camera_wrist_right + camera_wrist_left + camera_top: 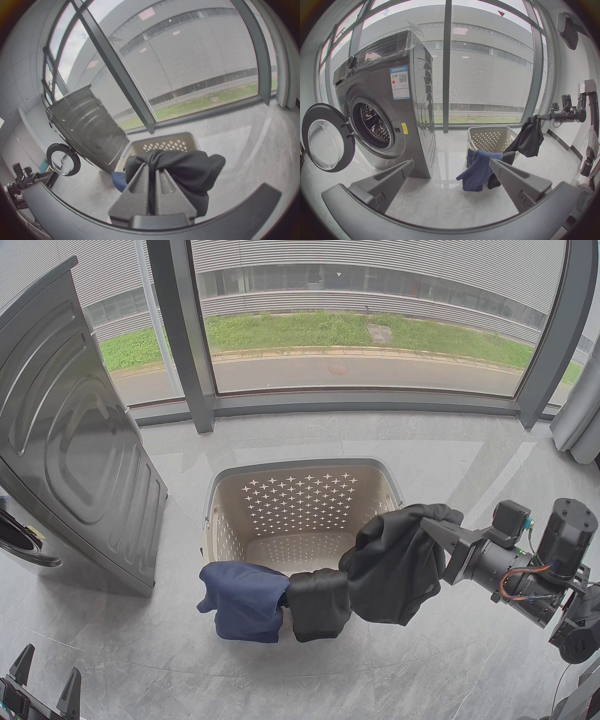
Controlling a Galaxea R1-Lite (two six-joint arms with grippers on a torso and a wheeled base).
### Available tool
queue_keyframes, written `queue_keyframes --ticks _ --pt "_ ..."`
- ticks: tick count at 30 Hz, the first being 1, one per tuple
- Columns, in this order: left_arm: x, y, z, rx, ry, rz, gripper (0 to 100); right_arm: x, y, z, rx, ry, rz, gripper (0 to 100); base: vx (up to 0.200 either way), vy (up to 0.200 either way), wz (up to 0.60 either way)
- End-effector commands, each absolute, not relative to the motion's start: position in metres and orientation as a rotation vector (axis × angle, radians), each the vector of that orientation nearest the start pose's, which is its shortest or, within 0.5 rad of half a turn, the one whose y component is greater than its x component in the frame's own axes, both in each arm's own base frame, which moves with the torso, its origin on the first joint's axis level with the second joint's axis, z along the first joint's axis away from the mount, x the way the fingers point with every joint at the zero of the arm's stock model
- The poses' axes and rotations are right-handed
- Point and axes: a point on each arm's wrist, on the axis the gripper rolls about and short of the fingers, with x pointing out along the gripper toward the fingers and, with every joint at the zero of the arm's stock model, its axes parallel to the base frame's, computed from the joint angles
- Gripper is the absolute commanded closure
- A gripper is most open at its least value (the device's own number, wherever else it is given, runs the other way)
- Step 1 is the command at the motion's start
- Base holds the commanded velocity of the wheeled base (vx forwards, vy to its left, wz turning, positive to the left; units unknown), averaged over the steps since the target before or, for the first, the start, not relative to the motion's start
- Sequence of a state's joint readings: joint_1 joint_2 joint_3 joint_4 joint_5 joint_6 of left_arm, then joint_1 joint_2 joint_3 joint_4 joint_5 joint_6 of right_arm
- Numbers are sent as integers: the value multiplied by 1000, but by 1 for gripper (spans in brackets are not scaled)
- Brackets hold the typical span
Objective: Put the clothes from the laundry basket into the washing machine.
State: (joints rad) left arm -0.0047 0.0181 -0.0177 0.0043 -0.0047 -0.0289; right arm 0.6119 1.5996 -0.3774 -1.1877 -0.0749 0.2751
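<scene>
A beige laundry basket (300,490) stands on the floor in the middle of the head view. A black garment (390,565) hangs lifted over its right front corner, and my right gripper (431,524) is shut on its top. The cloth trails down to a part draped over the basket's front rim (319,605), beside a blue garment (244,599) hanging over the same rim. The grey washing machine (69,427) stands at the left, its round door (326,140) swung open on the drum (372,125). My left gripper (47,674) is open, low at the near left, holding nothing.
A tall window wall with dark frames (181,334) runs behind the basket. A grey curtain (578,415) hangs at the far right. Bare tiled floor (350,671) lies in front of the basket and between it and the machine.
</scene>
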Motion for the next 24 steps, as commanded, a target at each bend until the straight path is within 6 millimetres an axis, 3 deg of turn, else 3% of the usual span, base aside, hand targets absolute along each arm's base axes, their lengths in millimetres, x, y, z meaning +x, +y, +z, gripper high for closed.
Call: queue_keyframes --ticks 1,11,20,24 --pt "-22 0 76 -29 12 -9 0 184 134 189 273 -19 571 100 0 0 0" --pt "-22 0 76 -29 12 -9 0 177 130 199 264 -70 578 100 0 0 0" --pt "-22 0 76 -29 12 -9 0 176 130 200 267 -77 579 100 -200 0 0" --pt "-22 0 76 -28 12 -9 0 175 131 200 269 -80 590 100 0 0 0"
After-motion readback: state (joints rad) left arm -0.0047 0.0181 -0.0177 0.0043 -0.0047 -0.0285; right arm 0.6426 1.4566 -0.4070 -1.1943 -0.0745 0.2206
